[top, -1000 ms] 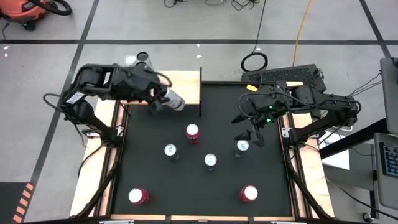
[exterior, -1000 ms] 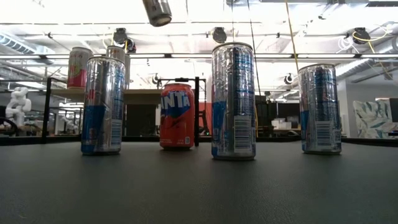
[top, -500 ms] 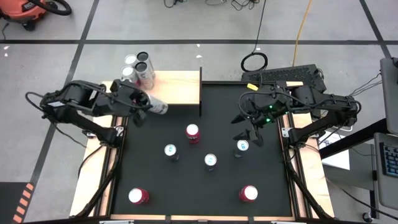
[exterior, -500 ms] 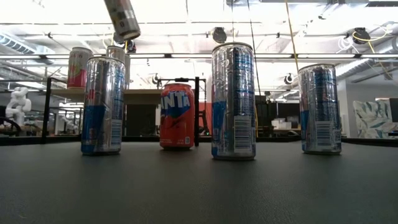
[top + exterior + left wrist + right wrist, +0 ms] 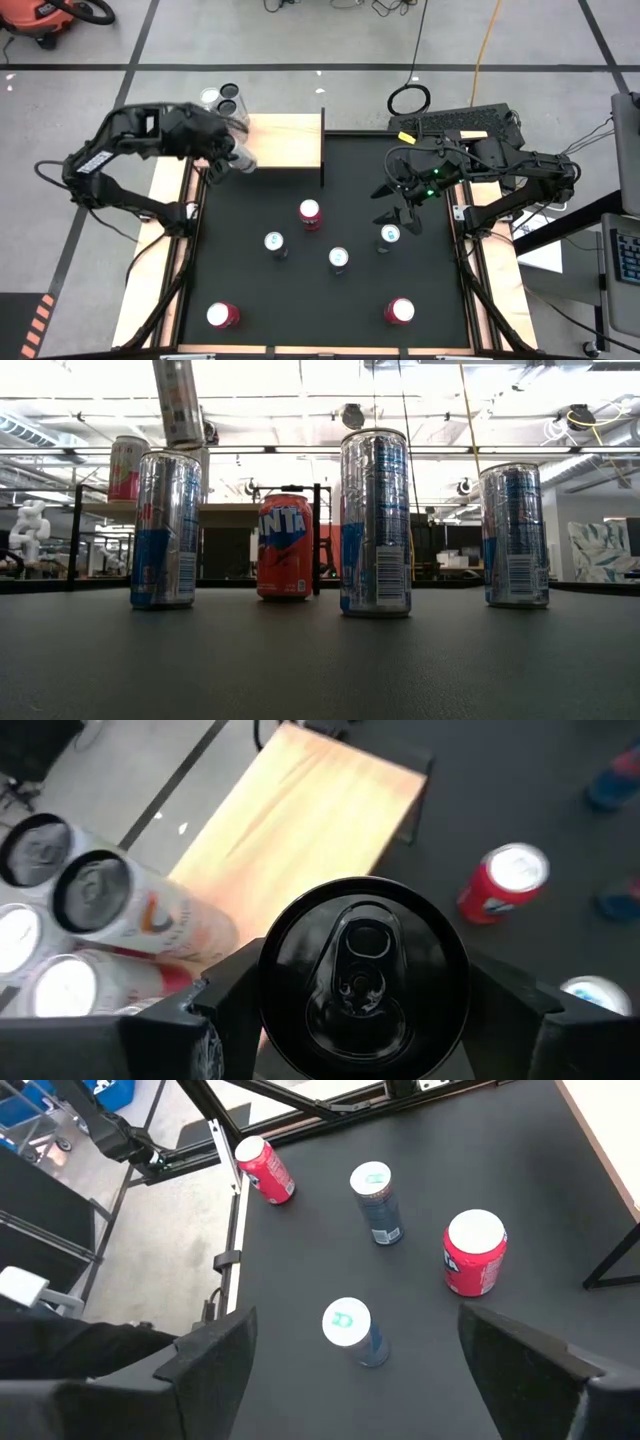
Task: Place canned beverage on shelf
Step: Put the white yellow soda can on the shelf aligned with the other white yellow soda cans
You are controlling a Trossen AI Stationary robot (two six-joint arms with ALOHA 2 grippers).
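The left end effector point(image 5: 362, 1020) is clamped on a black-topped can point(image 5: 364, 978), holding it upright over the shelf point(image 5: 285, 142) at the worktop's point(image 5: 330, 300) eleven o'clock corner. Several cans point(image 5: 229, 98) already stand at the shelf's far left end. This one is not yet set down. The right end effector point(image 5: 400, 218) hangs open and empty at three o'clock. Six cans remain on the worktop.
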